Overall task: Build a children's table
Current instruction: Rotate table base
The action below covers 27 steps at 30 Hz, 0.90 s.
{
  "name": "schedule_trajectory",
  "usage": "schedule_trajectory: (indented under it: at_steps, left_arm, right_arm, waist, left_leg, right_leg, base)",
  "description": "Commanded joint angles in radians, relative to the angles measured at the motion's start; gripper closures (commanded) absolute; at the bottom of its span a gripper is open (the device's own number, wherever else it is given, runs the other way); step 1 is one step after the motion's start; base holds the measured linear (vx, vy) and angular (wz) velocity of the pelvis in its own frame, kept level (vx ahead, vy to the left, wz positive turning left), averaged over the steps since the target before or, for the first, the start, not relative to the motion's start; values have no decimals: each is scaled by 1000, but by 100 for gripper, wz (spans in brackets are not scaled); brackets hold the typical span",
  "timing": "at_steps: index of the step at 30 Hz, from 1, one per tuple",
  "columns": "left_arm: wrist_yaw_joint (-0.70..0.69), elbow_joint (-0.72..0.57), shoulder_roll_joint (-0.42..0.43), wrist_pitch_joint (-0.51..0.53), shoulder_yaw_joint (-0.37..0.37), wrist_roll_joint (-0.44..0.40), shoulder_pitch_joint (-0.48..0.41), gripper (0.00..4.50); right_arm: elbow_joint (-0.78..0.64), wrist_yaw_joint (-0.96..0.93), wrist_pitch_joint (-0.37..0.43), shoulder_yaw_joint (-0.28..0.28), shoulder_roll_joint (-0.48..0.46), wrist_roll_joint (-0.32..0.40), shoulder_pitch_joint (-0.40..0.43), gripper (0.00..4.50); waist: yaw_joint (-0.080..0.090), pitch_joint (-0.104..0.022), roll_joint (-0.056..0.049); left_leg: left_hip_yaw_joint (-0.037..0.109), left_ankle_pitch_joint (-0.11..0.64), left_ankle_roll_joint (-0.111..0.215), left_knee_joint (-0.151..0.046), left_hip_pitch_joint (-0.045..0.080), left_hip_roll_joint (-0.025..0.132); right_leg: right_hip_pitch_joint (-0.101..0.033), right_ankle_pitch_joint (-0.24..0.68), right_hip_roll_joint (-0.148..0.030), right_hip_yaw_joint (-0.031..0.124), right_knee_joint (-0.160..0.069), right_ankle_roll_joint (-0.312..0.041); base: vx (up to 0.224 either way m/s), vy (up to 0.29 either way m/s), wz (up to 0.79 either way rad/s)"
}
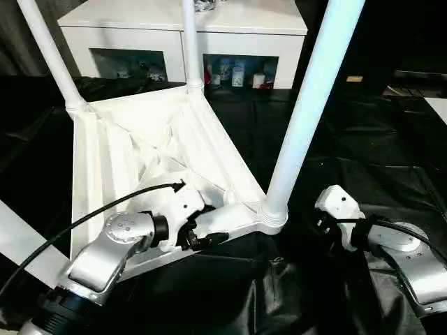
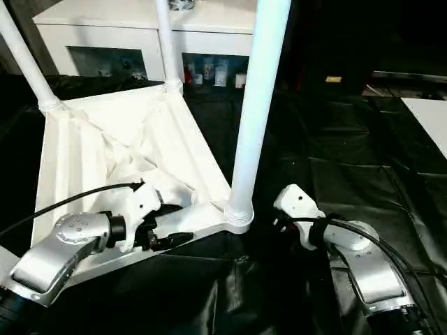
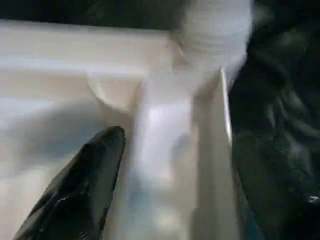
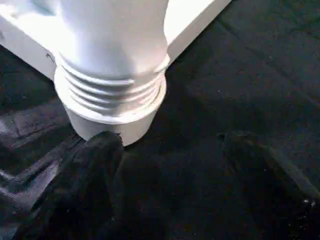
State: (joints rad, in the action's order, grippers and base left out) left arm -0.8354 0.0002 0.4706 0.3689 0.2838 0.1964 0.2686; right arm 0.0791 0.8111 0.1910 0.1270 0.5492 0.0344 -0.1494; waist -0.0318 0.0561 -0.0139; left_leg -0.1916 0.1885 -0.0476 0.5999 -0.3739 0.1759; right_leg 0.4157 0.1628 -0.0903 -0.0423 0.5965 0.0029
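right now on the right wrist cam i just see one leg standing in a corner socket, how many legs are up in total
Observer: Four. Your near leg, plus the near left leg, the far left leg and the far right leg.
Operator: wheres the left gripper
Observer: The left gripper is over the ribbed underside of the tabletop, just beside your leg's socket.
Operator: whats behind the table
Observer: A white cabinet with glass doors, close behind the far corner.
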Motion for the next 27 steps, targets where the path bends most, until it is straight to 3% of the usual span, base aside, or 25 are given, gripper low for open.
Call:
schedule_trajectory:
  at_steps: [1,6,11,15,18,19,23,27]
  left_arm:
    - [13,-34,8,-19,-51,15,27,42]
    - [0,-89,-20,29,-69,64,45,2]
    - [-45,-144,-1,96,-10,73,20,2]
    - [-29,-138,20,142,61,-1,-3,2]
    - [15,-111,-1,158,72,-28,-1,2]
    - [31,-101,-9,171,73,-34,2,30]
    - [106,-68,-38,248,66,-48,8,51]
    - [113,-44,-60,239,64,-50,17,95]
  right_arm:
    - [-31,-6,12,6,-2,3,7,81]
    - [-37,-9,20,10,-4,3,12,81]
    - [-35,-7,19,9,0,1,12,81]
    - [-29,-4,22,9,13,-6,9,81]
    - [-28,-1,24,12,17,-11,8,81]
    - [-29,-1,24,12,18,-12,7,81]
    - [-33,-1,29,11,21,-13,9,81]
    - [-35,0,30,7,22,-7,12,81]
  waist:
    - [-4,-62,6]
    - [-6,-58,5]
    - [-3,-58,6]
    - [-3,-58,3]
    - [-4,-58,2]
    - [-4,-57,2]
    - [-3,-57,3]
    - [-3,-56,4]
  left_leg:
    - [18,285,46,-76,12,43]
    - [22,320,29,-80,15,44]
    - [22,323,27,-80,13,43]
    - [23,331,25,-81,17,44]
    - [23,339,19,-80,19,43]
    - [23,344,19,-80,19,43]
    - [24,346,19,-79,17,40]
    - [25,361,23,-79,16,38]
  right_leg:
    - [-47,307,-38,31,-75,-200]
    - [-46,358,-40,31,-78,-185]
    - [-47,364,-39,32,-78,-172]
    - [-44,383,-38,33,-81,-165]
    - [-44,387,-37,32,-82,-164]
    - [-42,390,-37,32,-84,-165]
    - [-44,410,-37,30,-86,-153]
    - [-43,447,-37,28,-92,-142]
  base:
    - [0,0,0]
    - [0,0,0]
    - [0,0,0]
    - [0,0,0]
    - [0,0,0]
    - [0,0,0]
    - [0,0,0]
    - [0,0,0]
